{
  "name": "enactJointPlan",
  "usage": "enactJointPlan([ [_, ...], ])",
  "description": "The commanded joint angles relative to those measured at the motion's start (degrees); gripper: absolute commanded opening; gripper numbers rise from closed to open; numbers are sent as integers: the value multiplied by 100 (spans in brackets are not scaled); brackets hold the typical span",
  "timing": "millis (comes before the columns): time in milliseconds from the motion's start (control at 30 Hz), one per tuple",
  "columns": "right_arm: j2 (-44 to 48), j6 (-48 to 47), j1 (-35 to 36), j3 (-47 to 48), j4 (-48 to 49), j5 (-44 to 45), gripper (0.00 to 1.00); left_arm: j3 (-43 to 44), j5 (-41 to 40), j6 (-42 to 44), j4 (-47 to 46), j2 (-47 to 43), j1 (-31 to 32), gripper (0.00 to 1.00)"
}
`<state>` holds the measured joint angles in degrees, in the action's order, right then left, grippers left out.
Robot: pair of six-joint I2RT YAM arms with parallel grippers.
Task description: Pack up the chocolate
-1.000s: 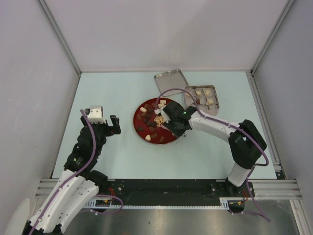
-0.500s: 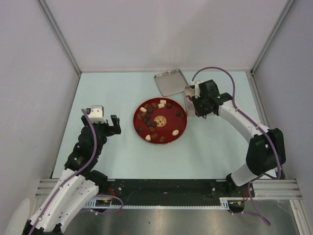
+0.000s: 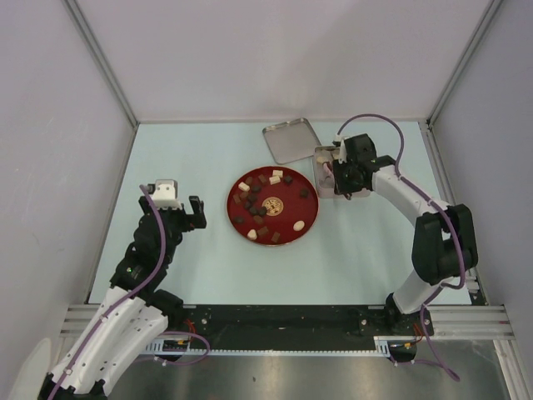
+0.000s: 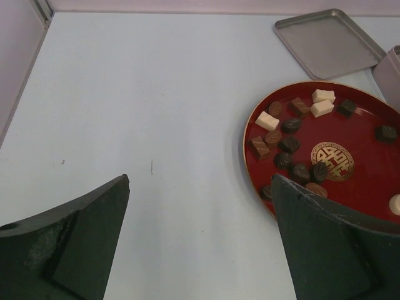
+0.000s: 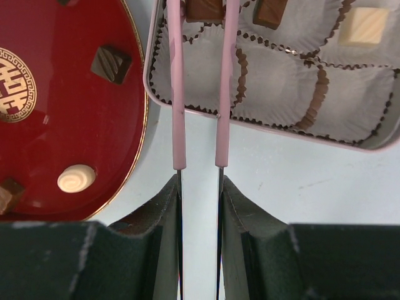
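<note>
While the left gripper [image 4: 200,182] hangs over the pale-blue table [image 4: 156,94] on the left, jaws spread wide with nothing between them, the round red plate with a gold emblem [image 3: 286,215] sits mid-table. Most of the small dark-brown, reddish-brown and cream-white chocolates [image 4: 289,145] lie on it, clustered in its far-left part, with a few apart on its right and near sides. Just beyond the plate's far edge lies a flat silver metal lid [image 3: 291,140]. Just beside the plate's right rim stands a rectangular silver tin lined with white paper cups [image 5: 294,131]. 3 chocolates show in its cups, 2 brown and 1 cream. The right gripper [image 5: 200,184] hangs at the tin's near-left edge, clamped on thin pink tongs [image 5: 179,94] whose 2 arms run parallel with a narrow gap. A brown piece sits between them at the far end, but the tips are cut off, so I cannot tell whether it is gripped.
</note>
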<state>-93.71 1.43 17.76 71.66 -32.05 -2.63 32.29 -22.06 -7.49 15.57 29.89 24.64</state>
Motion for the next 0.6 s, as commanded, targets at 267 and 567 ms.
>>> enactJointPlan([
  [267, -507, 156, -9, 138, 648, -27, 4, -30, 36, 89, -116, -1, 32, 100],
  [567, -719, 173, -18, 147, 780, -88, 14, -21, 36, 89, -107, -18, 40, 100],
])
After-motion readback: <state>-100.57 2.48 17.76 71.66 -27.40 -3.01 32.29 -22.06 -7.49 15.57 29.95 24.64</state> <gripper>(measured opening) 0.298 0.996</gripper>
